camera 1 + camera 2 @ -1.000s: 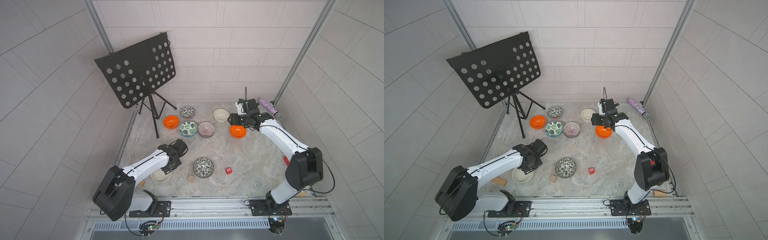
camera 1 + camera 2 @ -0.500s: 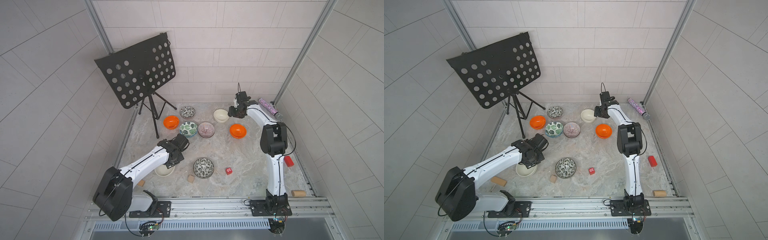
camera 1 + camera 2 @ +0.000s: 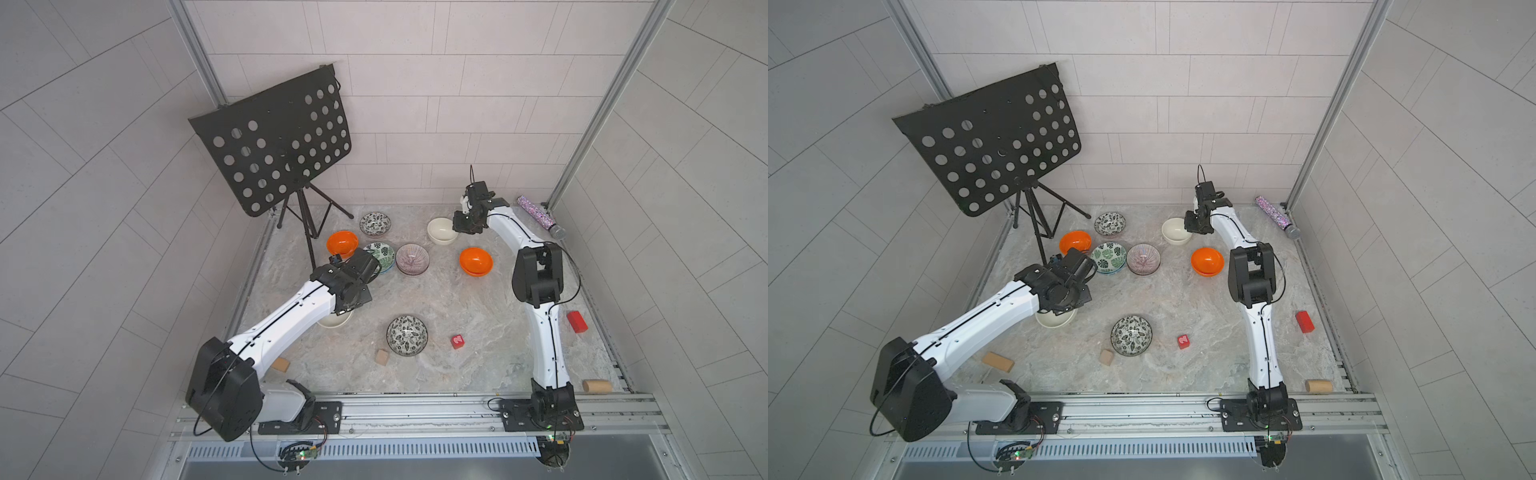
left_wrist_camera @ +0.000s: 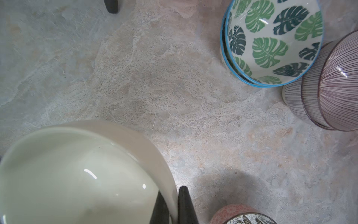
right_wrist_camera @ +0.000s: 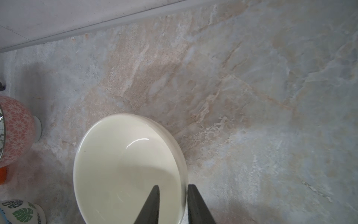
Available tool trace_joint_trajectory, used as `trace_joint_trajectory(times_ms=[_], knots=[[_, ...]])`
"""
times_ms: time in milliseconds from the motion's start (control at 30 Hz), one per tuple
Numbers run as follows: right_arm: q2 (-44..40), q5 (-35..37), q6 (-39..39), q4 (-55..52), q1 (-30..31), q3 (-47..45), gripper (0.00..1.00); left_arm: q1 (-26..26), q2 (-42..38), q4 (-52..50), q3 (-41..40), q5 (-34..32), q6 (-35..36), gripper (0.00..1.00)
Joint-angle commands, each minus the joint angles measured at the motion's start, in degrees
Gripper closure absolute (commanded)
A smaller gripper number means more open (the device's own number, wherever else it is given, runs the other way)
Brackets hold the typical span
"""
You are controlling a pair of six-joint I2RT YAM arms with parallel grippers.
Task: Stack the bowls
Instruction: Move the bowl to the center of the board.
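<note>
Counting over the marble table, we are finding ten bowls at eight spots. Two orange ones are sitting apart: the orange bowl by the stand and the orange bowl by the right arm. Two leaf-patterned ones are also sitting apart, the far black-and-white bowl toward the back wall and the near black-and-white bowl toward the front. The green-leaf pair is sitting nested, two blue rims showing one inside the other. The purple striped pair just beside it is nesting the same way. The far cream bowl and the near cream bowl are lying well apart, the latter under the left arm's wrist.

Every bowl we are seeing clearly is pointing its mouth upward, and being round, none is showing a long axis. Whether the near cream bowl is level or tipped, we cannot tell.

The left gripper is pinching the near cream bowl's wall, one finger inside and one outside. The right gripper is straddling the far cream bowl's rim with jaws partly apart. Its inner finger is standing off the wall, so it is not clamping.

We are also counting one red die, one red block, one wooden block, one wooden cube, one wooden cylinder, one music stand and one glitter tube.
</note>
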Motion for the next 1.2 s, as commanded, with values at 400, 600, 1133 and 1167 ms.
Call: trace_joint_trajectory(times_ms=[400, 600, 1133, 1167], knots=[[-1.04, 0.18, -3.82, -2.49, 0.12, -1.82, 0.98, 0.16, -1.74, -1.47, 2.50, -2.54, 3.68, 1.00], [-8.03, 0.15, -6.53, -1.39, -0.42, -10.29, 1.00, 0.15, -1.81, -0.98, 3.16, -2.44, 4.76, 1.00], [-15.58, 3.99, -13.75, -7.78, 3.69, -19.10, 1.00, 0.15, 0.51, 0.21, 6.24, -1.44, 9.18, 1.00], [-16.27, 3.97, -13.75, -7.24, 3.79, -20.18, 1.00, 0.17, 0.55, 0.28, 6.47, -1.38, 9.35, 1.00]])
